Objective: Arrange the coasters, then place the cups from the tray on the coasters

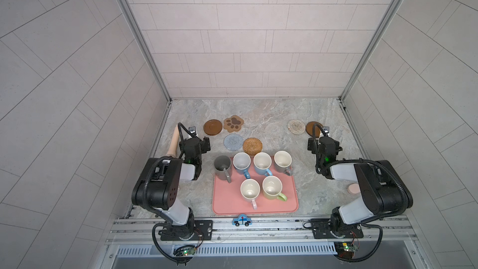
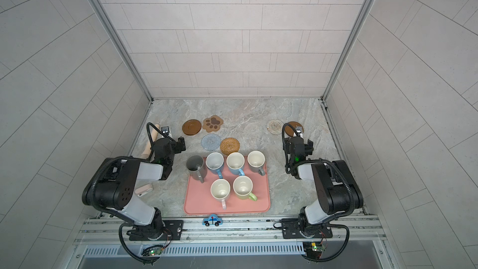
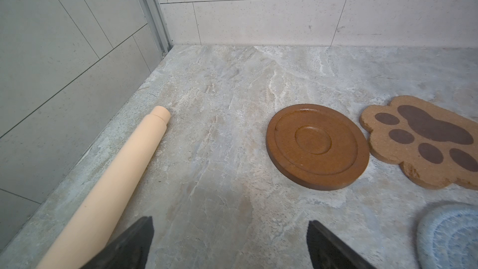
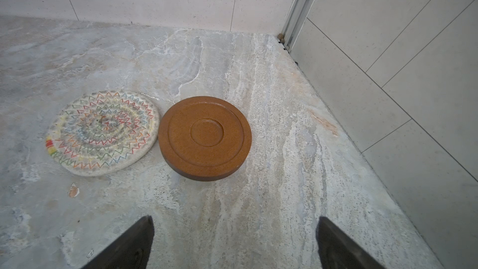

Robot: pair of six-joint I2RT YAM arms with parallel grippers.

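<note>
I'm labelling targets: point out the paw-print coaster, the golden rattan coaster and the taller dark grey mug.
paw-print coaster [image 1: 234, 120]: in a top view, on the large pad.
golden rattan coaster [image 1: 252, 146]: in a top view, centre of the weave.
taller dark grey mug [image 1: 221, 174]: in a top view, outer wall.

The table [image 3: 219, 151] is matt, veined stone. The left disc [image 3: 316, 146] and right disc [image 4: 204, 137] look fine-grained and matt, like wood or cork. The paw mat [image 3: 424, 142] is rough cork. The blue mat [image 3: 450, 234] and cream mat [image 4: 103, 133] are coiled cloth rope, and the rattan mat [image 1: 252, 146] is woven cane. The mugs [image 1: 262, 163] are glossy ceramic, the tray [image 1: 232, 203] smooth and matt, the pin [image 3: 116, 172] smooth pale wood.
</note>
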